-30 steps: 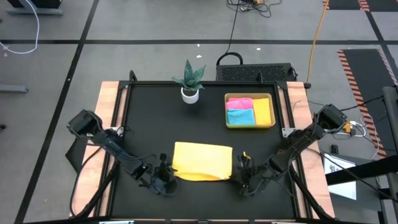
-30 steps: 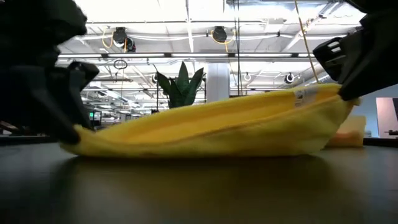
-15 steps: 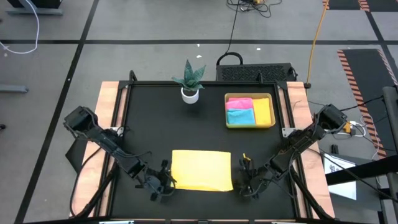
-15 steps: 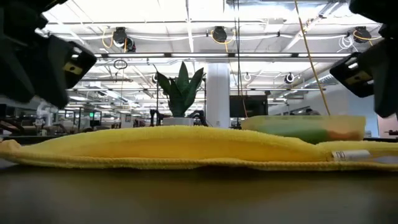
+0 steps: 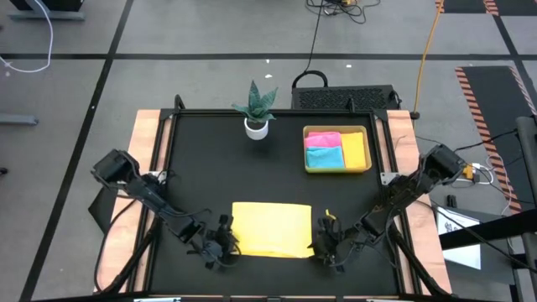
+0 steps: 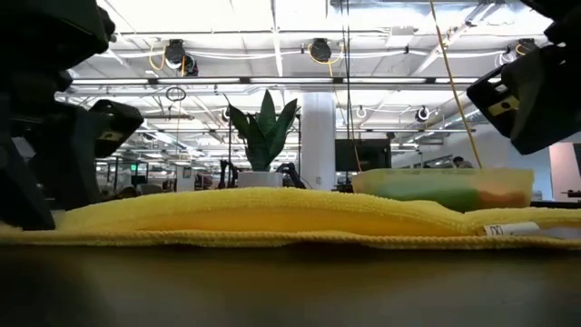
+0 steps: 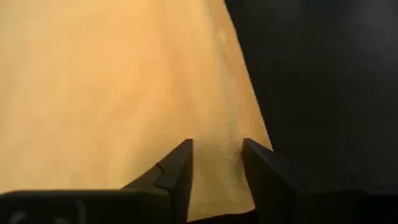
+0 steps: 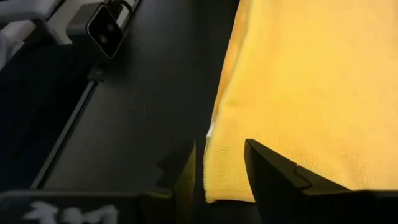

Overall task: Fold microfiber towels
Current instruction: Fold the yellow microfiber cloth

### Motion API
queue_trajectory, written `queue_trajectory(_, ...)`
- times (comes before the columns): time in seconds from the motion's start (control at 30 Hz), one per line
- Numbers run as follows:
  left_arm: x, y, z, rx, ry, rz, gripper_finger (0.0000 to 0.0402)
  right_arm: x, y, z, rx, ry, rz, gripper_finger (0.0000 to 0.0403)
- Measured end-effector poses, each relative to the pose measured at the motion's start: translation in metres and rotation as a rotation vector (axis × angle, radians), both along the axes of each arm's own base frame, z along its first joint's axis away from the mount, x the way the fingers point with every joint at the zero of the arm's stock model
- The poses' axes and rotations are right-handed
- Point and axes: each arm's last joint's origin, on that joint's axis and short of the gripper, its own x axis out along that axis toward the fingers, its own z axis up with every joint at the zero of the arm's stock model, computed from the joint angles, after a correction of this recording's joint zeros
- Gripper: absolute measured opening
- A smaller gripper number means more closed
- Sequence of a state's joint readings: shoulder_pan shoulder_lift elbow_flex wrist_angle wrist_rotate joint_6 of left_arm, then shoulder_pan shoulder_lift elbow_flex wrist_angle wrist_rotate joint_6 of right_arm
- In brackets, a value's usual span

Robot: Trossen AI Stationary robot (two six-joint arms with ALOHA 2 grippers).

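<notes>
A yellow microfiber towel [image 5: 270, 228] lies flat on the black table near its front edge, doubled over with its near edge along the front [image 6: 290, 213]. My left gripper [image 5: 220, 246] stands open at the towel's near left corner [image 7: 217, 144], its fingers on either side of the corner's edge. My right gripper [image 5: 325, 243] is open at the near right corner [image 8: 221, 146] and hangs a little above the cloth [image 6: 531, 100]. Pink [image 5: 323, 138], light blue [image 5: 325, 157] and orange-yellow [image 5: 355, 149] folded towels lie in the tray. My left gripper slants down over the yellow towel's near left corner [image 7: 214, 186] with its fingers apart; whether they touch the cloth I cannot tell. My right gripper touches nothing.
A yellow-green tray [image 5: 337, 170] stands at the back right of the table. A small potted plant [image 5: 256, 109] stands at the back middle. The table's wooden side rails run along both sides, and a camera sits at the front edge [image 8: 102, 28].
Both grippers held the towel's near corners lifted, the cloth sagging down between them. They drew it toward the table's near edge, laid it flat and let go. The towel now lies spread in a rectangle, and both grippers have settled back at its near corners.
</notes>
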State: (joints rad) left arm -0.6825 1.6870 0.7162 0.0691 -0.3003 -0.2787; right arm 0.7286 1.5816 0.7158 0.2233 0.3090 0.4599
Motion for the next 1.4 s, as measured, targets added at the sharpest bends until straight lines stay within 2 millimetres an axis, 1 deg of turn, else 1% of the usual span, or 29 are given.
queue_trajectory(0.1, 0.000, -0.001, -0.002, -0.014, 0.021, -0.018, 0.0108, 0.000, 0.001, -0.001, 0.001, -0.004, 0.008, 0.0125)
queue_trajectory(0.23, -0.001, -0.001, 0.000, -0.029, 0.025, -0.018, 0.0069, 0.000, 0.002, -0.001, 0.004, -0.001, 0.023, 0.0121)
queue_trajectory(0.37, -0.001, -0.002, 0.012, -0.021, 0.027, -0.025, 0.0020, 0.000, 0.002, -0.001, -0.002, -0.002, 0.034, 0.0121)
queue_trajectory(0.43, 0.001, -0.003, 0.021, -0.022, 0.026, -0.024, 0.0007, 0.000, 0.002, -0.001, -0.007, -0.004, 0.040, 0.0121)
queue_trajectory(0.57, 0.005, -0.006, 0.041, 0.019, 0.037, -0.046, 0.0010, 0.001, 0.003, 0.001, 0.005, -0.021, 0.041, 0.0121)
queue_trajectory(0.7, 0.009, -0.009, 0.059, 0.078, 0.065, -0.072, 0.0004, 0.003, 0.003, 0.003, 0.011, -0.044, 0.047, 0.0121)
queue_trajectory(0.87, 0.011, -0.012, 0.076, 0.128, 0.106, -0.072, 0.0012, 0.003, 0.003, 0.003, 0.004, -0.049, 0.048, 0.0121)
queue_trajectory(1.0, 0.008, -0.015, 0.087, 0.163, 0.152, -0.082, 0.0004, 0.003, 0.003, 0.003, 0.003, -0.050, 0.048, 0.0121)
queue_trajectory(1.1, 0.004, -0.016, 0.087, 0.180, 0.168, -0.068, 0.0009, 0.003, 0.003, 0.003, 0.003, -0.049, 0.047, 0.0121)
queue_trajectory(1.3, -0.006, -0.015, 0.073, 0.194, 0.207, -0.023, 0.0004, 0.003, 0.003, 0.003, 0.000, -0.048, 0.047, 0.0121)
queue_trajectory(1.4, -0.007, -0.015, 0.078, 0.233, 0.179, -0.017, 0.0006, 0.003, 0.002, 0.003, -0.004, -0.048, 0.047, 0.0121)
